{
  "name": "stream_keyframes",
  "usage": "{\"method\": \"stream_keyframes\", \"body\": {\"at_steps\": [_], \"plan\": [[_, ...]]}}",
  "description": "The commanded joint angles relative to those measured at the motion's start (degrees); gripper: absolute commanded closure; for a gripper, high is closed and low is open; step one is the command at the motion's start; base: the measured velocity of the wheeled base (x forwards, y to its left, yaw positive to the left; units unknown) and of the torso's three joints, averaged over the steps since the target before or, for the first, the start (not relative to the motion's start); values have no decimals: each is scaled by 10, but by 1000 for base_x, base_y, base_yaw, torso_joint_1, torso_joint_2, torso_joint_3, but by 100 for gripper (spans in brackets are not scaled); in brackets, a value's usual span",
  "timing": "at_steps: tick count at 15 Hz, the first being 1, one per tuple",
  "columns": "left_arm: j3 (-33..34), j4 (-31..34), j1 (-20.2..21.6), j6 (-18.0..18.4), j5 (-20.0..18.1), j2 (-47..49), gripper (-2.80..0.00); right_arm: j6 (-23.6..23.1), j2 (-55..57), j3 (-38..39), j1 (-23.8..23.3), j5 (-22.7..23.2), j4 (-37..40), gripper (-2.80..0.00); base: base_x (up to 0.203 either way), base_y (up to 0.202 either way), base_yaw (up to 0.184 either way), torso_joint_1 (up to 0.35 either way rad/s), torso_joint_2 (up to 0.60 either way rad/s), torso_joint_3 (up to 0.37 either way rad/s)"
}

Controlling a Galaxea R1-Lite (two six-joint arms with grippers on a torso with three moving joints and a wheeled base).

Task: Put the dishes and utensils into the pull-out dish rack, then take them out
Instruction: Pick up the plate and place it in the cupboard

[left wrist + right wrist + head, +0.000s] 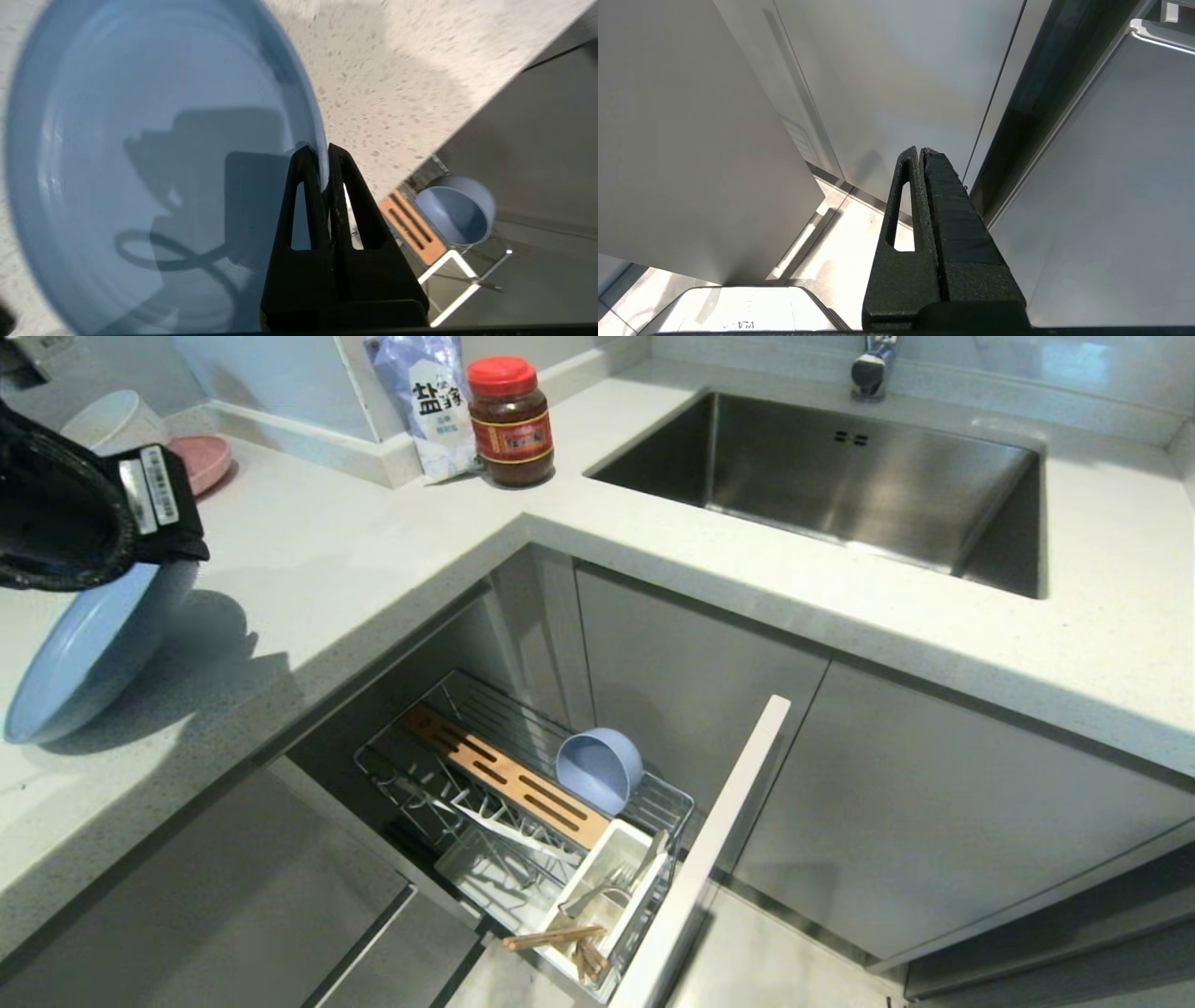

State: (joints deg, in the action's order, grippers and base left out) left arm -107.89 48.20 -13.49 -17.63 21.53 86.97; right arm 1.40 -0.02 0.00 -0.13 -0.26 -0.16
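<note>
The light-blue plate (pixel 84 653) (pixel 140 140) hangs tilted over the counter at the far left. My left gripper (pixel 322 154) is shut on its rim, one finger on each side. In the head view the black wrist hides those fingers. The pull-out dish rack (pixel 523 709) stands open below the counter, with its grey front panel (pixel 709 859) pulled out. The light-blue bowl (pixel 599 767) (pixel 455 212) lies on its side in the rack beside the wooden strip (pixel 509 775). Chopsticks (pixel 555 938) and silver cutlery (pixel 597 894) sit in the white caddy (pixel 627 840). My right gripper (pixel 920 151) is shut and empty, low beside cabinet doors.
A steel sink (pixel 840 476) with a faucet (pixel 873 369) lies at the back right. A red-lidded jar (pixel 510 425) and a salt bag (pixel 429 401) stand in the counter's corner. A pink plate (pixel 201 462) and a white bowl (pixel 112 420) sit behind my left arm.
</note>
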Motion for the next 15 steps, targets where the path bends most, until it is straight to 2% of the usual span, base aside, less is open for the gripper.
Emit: {"method": "stream_keyframes", "body": {"at_steps": [1,3,7,12,15], "plan": [[2,2,-7,-2,2,-55,0,0,-2,1,0,0,0,0,0,0,0,0,0,0],[8,-1,-15,-12,1,-86,0,0,-2,1,0,0,0,0,0,0,0,0,0,0],[10,-72,-58,-96,3,-109,0,0,-2,1,0,0,0,0,0,0,0,0,0,0],[44,-118,-173,-178,3,-108,0,0,-2,1,0,0,0,0,0,0,0,0,0,0],[109,-215,-232,-205,6,-107,0,0,-2,1,0,0,0,0,0,0,0,0,0,0]]}}
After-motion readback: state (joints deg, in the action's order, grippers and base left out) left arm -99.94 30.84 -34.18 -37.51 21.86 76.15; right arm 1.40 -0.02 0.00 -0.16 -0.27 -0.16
